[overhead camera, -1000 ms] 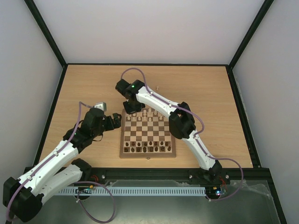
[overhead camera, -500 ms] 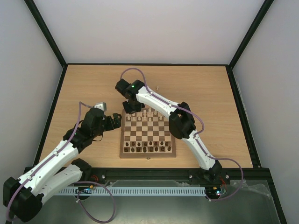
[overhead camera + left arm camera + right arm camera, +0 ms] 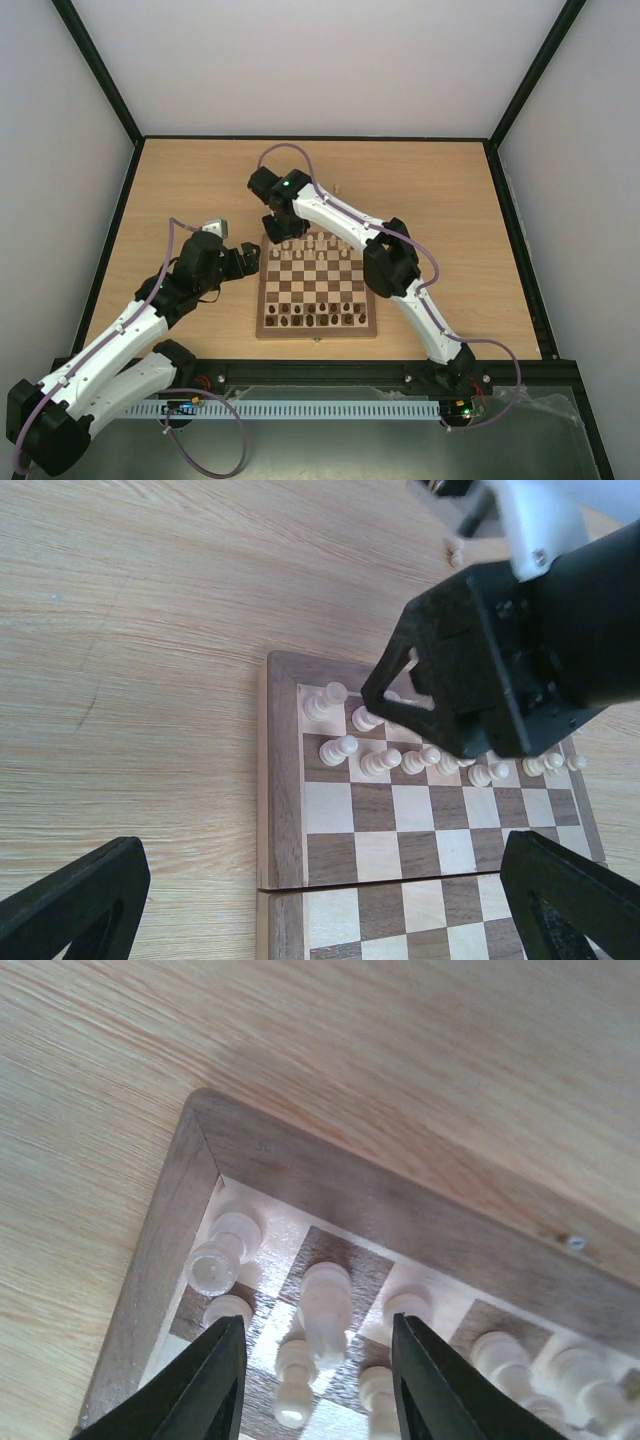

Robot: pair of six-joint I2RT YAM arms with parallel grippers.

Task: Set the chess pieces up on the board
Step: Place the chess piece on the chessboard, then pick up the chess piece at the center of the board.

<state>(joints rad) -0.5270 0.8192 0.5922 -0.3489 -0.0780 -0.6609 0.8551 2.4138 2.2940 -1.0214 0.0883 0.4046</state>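
Note:
The board (image 3: 316, 331) lies mid-table, with cream chess pieces (image 3: 318, 244) in two rows along its far side. My right gripper (image 3: 277, 232) hangs over the far left corner. In the right wrist view its fingers (image 3: 222, 1380) stand open on either side of a tall cream piece (image 3: 326, 1300), which stands free on the dark second square of the back row. A rook (image 3: 222, 1252) fills the corner square. My left gripper (image 3: 322, 855) is open and holds nothing, just off the board's left edge (image 3: 280, 780).
Dark brown chessmen (image 3: 310, 318) fill the two near rows. One loose cream piece (image 3: 340, 188) stands on the tabletop beyond the board, also visible in the left wrist view as a small piece (image 3: 455, 552). The right arm's black wrist (image 3: 520, 650) looms over the far rows.
My right gripper's jaws have spread apart, letting go of the cream piece on the back row. The left arm has stayed where it was.

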